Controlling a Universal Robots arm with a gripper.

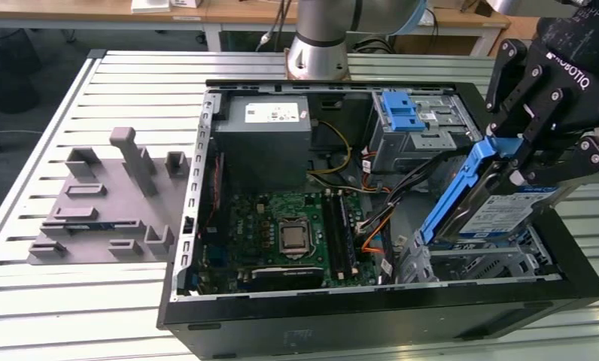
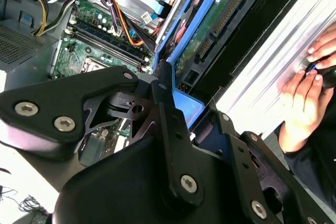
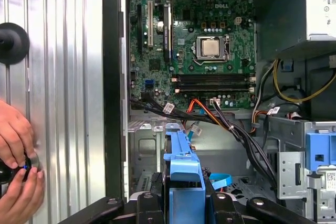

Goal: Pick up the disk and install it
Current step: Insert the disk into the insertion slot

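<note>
An open black computer case lies on its side on a slatted metal worktop. In the exterior view, the arm's black gripper hangs over the case's corner at the exterior view's right. Its jaws are closed on the disk, a silver drive with a blue-and-white label, framed by a blue carrier. The disk is off the worktop and steeply tilted. Its lower end is down at the metal drive cage inside the case; whether it touches the cage cannot be told.

The same view shows a green motherboard on the case floor. A grey power supply and a blue latch sit by the far wall. At the exterior view's left, apart from the case, a grey fixture with several uprights stands on the worktop.

The first wrist view adds a person's hands resting on the worktop just outside the case wall. Their fingers are around a small dark round object. A black round knob sits nearby.

The second wrist view adds the disk's underside, a green circuit board with a black connector, above the gripper's black links.
</note>
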